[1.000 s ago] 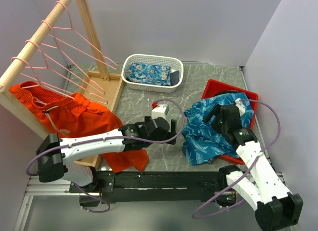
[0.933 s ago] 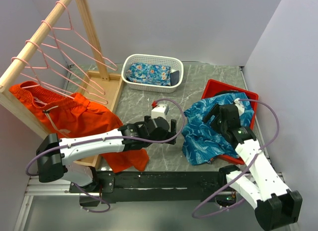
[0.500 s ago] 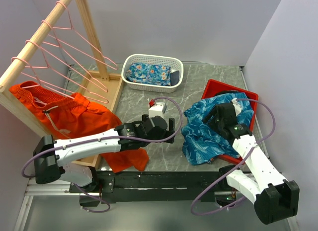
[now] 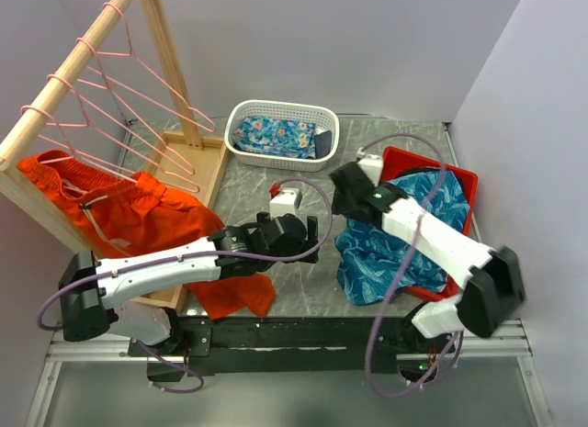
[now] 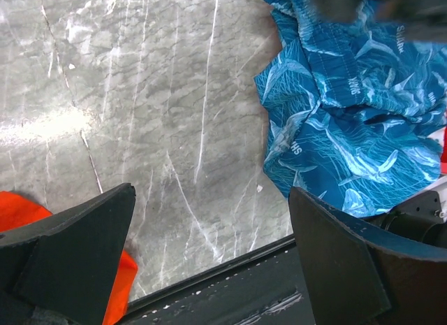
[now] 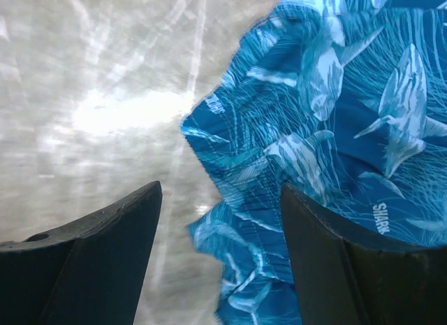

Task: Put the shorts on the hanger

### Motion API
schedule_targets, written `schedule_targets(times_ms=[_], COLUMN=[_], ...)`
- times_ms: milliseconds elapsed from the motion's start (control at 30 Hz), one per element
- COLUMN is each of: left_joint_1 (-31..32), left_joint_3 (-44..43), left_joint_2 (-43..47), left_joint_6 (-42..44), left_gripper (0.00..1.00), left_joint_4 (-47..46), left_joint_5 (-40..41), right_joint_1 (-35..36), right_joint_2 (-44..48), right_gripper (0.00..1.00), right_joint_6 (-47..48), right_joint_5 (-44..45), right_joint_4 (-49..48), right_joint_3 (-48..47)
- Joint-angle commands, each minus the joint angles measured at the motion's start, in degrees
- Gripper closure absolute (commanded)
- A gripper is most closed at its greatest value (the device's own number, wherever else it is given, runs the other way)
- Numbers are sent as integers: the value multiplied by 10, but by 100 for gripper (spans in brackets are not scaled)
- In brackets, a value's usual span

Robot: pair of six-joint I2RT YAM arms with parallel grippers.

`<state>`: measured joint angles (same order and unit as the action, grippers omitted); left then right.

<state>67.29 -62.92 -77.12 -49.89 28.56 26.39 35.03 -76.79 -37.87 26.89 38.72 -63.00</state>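
Observation:
The blue shorts with a turquoise print lie crumpled, half in the red tray and half on the grey table. They also show in the left wrist view and the right wrist view. My right gripper is open and empty above the shorts' left edge; in its own view the fabric edge lies between the fingers. My left gripper is open and empty over bare table, left of the shorts. Several pink wire hangers hang on the wooden rack pole at the far left.
Orange shorts hang from a pink hanger on the rack and spill onto the table. A white basket at the back holds a folded flowered blue cloth. The rack's wooden base stands on the left. The table's front edge is close under my left gripper.
My right arm has swung left and forward, so its gripper moved from over the red tray to the shorts' left edge. My left gripper has drifted slightly left.

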Motion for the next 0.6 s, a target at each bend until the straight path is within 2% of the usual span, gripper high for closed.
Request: schedule_targets(times_ms=[0, 133, 267, 467, 567], left_joint_1=[-7, -10, -11, -11, -11], left_joint_3=[-19, -13, -5, -5, -4], left_joint_2=[29, 38, 46, 39, 36], left_joint_6=[-10, -11, -10, -13, -14], left_gripper=[4, 4, 3, 4, 4], left_joint_4=[4, -3, -14, -17, -22], left_joint_5=[2, -5, -13, -18, -21], right_joint_1=[27, 27, 25, 29, 29], right_joint_2=[-74, -116, -150, -158, -152], right_gripper=[24, 27, 39, 38, 34], right_joint_6=[21, 24, 35, 57, 68], right_joint_5=[104, 134, 136, 104, 87], right_joint_4=[93, 122, 125, 106, 88], right_joint_3=[-68, -95, -110, -112, -101])
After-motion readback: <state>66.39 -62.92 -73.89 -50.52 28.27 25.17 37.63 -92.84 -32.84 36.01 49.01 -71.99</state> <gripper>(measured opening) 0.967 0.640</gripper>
